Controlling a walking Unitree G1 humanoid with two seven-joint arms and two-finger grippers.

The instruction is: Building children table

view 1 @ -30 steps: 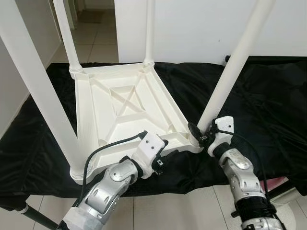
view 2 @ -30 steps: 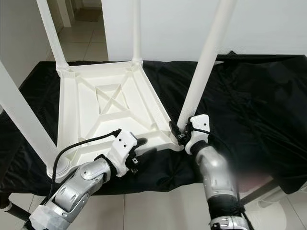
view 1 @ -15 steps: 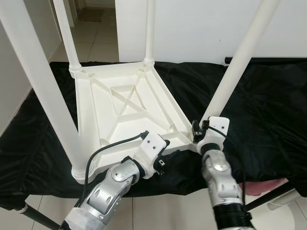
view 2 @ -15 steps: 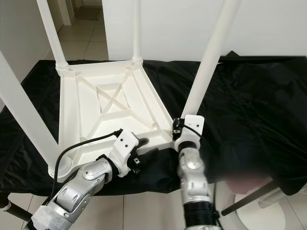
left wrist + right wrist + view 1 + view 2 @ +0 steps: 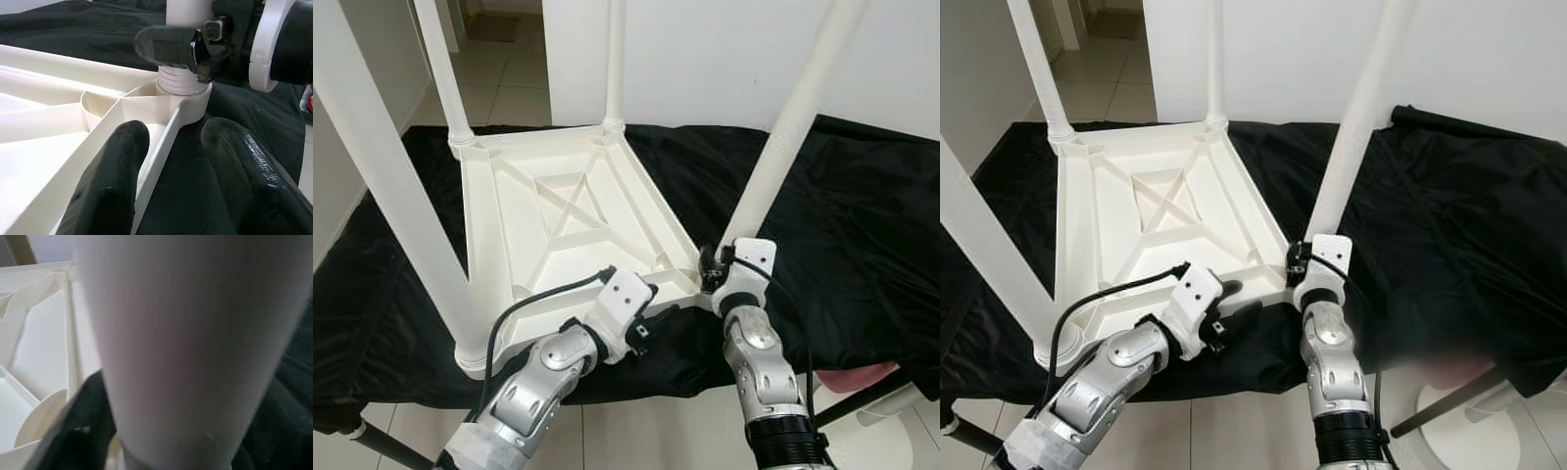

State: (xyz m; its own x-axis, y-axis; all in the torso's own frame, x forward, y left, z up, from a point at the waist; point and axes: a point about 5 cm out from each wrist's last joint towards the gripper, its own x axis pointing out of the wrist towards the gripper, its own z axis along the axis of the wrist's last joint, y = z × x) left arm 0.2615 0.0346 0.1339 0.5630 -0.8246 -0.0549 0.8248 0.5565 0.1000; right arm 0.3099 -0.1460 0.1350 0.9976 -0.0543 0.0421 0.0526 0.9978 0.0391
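table point(image 5: 558, 211) upside down on black cloth point(image 5: 862, 215) | left gripper point(image 5: 168, 161) fingers apart, straddling the rim, not clamped | right gripper point(image 5: 713, 276) closed round leg point(image 5: 783, 137) just above its threaded socket | looks light, stiff, slick plastic, so grab the leg low

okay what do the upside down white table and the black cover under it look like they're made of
The table looks like moulded plastic, matte white: ribbed webbing underneath, and a threaded collar where the leg screws into its corner socket. The black cover appears to be thin woven fabric with a slight sheen, judging by its soft wrinkles and folds. The right gripper holds that leg.
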